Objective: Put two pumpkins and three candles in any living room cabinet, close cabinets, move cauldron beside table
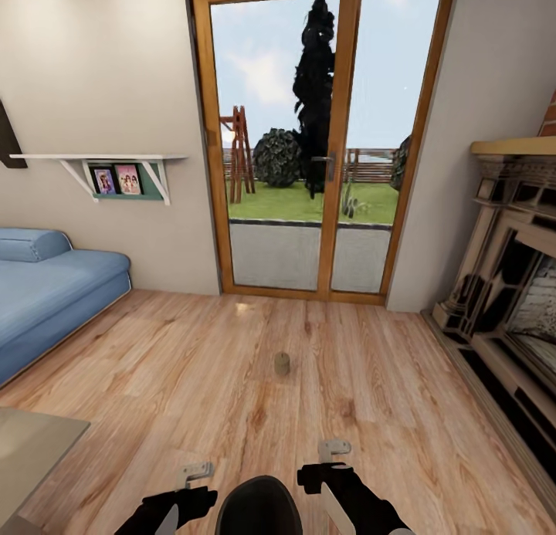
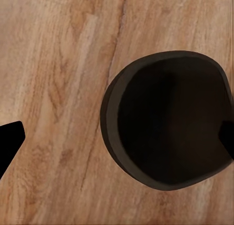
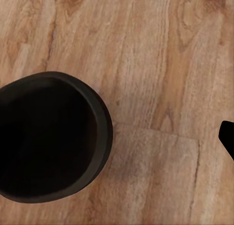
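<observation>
left fingers (image 1: 194, 471) apart | right fingers (image 1: 333, 447) apart | cauldron (image 1: 257, 506) on floor between them | candle (image 1: 282, 363) ahead

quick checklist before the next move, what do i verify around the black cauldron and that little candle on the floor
1. Cauldron on the wood floor between the two arms, opening up: ok.
2. Left gripper free, nothing held: fingers sit wide apart in the left wrist view, ok.
3. Right gripper free: its fingers sit wide apart too, ok.
4. Candle upright on open floor ahead, toward the glass door, nothing blocking the way: ok.
5. Cauldron next to a table: a table corner shows at the left, apart from it, not ok.
6. Sofa and fireplace well off to either side: ok.
</observation>
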